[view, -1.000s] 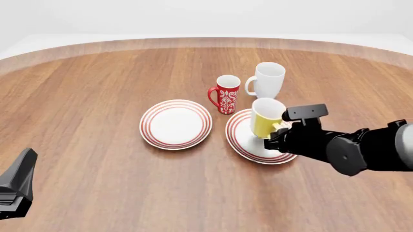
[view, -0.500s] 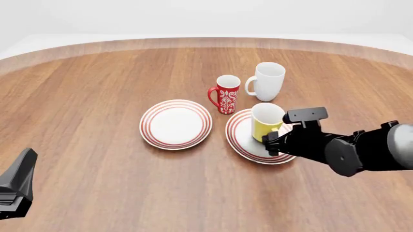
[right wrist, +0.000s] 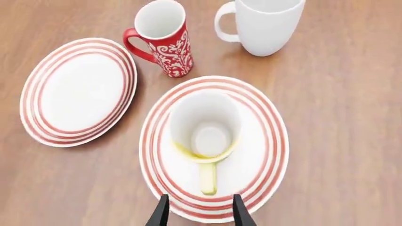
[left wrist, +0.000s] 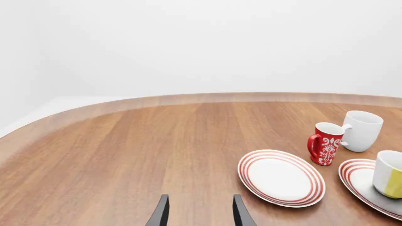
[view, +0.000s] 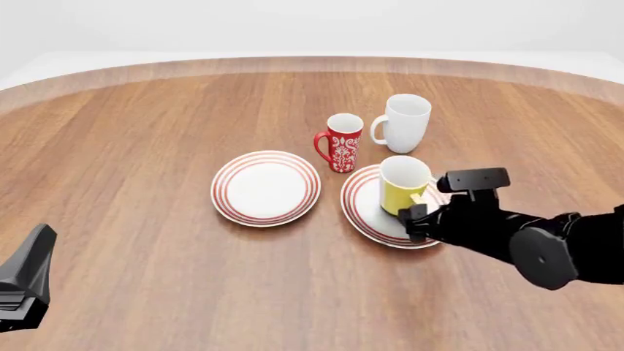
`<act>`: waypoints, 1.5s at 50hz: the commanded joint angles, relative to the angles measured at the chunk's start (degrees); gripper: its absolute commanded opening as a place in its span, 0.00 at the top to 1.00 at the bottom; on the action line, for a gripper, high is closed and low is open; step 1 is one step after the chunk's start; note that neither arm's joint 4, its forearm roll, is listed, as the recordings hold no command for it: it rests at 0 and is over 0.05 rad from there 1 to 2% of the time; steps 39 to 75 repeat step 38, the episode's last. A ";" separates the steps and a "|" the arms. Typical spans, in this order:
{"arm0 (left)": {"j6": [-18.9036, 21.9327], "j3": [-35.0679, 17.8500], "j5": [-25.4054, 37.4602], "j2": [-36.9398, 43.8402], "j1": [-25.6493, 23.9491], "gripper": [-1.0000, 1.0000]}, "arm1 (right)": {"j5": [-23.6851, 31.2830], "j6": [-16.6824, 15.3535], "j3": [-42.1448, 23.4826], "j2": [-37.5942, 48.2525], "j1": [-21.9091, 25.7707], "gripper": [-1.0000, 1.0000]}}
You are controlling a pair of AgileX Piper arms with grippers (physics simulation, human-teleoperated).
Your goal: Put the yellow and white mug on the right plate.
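The yellow and white mug [view: 402, 186] stands upright on the right plate [view: 363, 216], its handle toward my right gripper [view: 414, 216]. In the right wrist view the mug [right wrist: 207, 127] sits on the plate [right wrist: 270, 141], and the gripper [right wrist: 199, 214] is open, its fingertips just short of the yellow handle and touching nothing. My left gripper [view: 29, 270] is at the near left edge, far from the mugs. In its own wrist view it [left wrist: 199, 214] is open and empty. That view also shows the mug [left wrist: 390, 174] on the plate [left wrist: 355, 176].
The left plate [view: 265, 188] lies empty beside the right one. The red patterned mug [view: 343, 142] and the tall white mug [view: 405, 123] stand just behind the right plate. All rest on a round wooden table.
The mug went down from the air onto the right plate. My right gripper let go of it and drew back slightly toward the near side. The left arm has not moved.
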 commanded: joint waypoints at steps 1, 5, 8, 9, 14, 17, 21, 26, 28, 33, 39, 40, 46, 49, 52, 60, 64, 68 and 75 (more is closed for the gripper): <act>0.00 0.00 0.00 0.00 0.00 0.00 | 4.62 1.43 3.08 -10.64 1.80 0.00; 0.00 0.00 0.00 0.00 0.00 0.00 | 7.68 1.21 3.39 -15.26 2.33 0.00; 0.00 0.00 0.00 0.00 0.00 0.00 | 9.58 0.59 2.93 -17.67 3.19 0.00; 0.00 0.00 0.00 0.00 0.00 0.00 | 10.43 0.75 2.81 -18.88 3.53 0.00; 0.00 0.00 0.00 0.00 0.00 0.00 | 14.06 0.48 2.18 -23.57 4.28 0.00; 0.00 0.00 0.00 0.00 0.00 0.00 | 16.17 0.25 1.33 -25.92 4.23 0.00; 0.00 0.00 0.00 0.00 0.00 0.00 | 18.31 -0.05 0.18 -27.76 4.58 0.00; 0.00 0.00 0.00 0.00 0.00 0.00 | 21.19 -0.27 -1.47 -30.38 5.09 0.00; 0.00 0.00 0.00 0.00 0.00 0.00 | 22.11 -0.37 -2.00 -31.33 5.20 0.00; 0.00 0.00 0.00 0.00 0.00 0.00 | 23.97 -0.62 -3.15 -33.12 5.64 0.00; 0.00 0.00 0.00 0.00 0.00 0.00 | 25.76 -0.66 -4.02 -35.82 6.17 0.00; 0.00 0.00 0.00 0.00 0.00 0.00 | 25.76 -0.66 -4.02 -35.82 6.17 0.00; 0.00 0.00 0.00 0.00 0.00 0.00 | 25.76 -0.66 -4.02 -35.82 6.17 0.00; 0.00 0.00 0.00 0.00 0.00 0.00 | 25.76 -0.66 -4.02 -35.82 6.17 0.00; 0.00 0.00 0.00 0.00 0.00 0.00 | 25.76 -0.66 -4.02 -35.82 6.17 0.00; 0.00 0.00 0.00 0.00 0.00 0.00 | 25.76 -0.66 -4.02 -35.82 6.17 0.00; 0.00 0.00 0.00 0.00 0.00 0.00 | 25.76 -0.66 -4.02 -35.82 6.17 0.00; 0.00 0.00 0.00 0.00 0.00 0.00 | 25.76 -0.66 -4.02 -35.82 6.17 0.00; 0.00 0.00 0.00 0.00 0.00 0.00 | 25.76 -0.66 -4.02 -35.82 6.17 0.00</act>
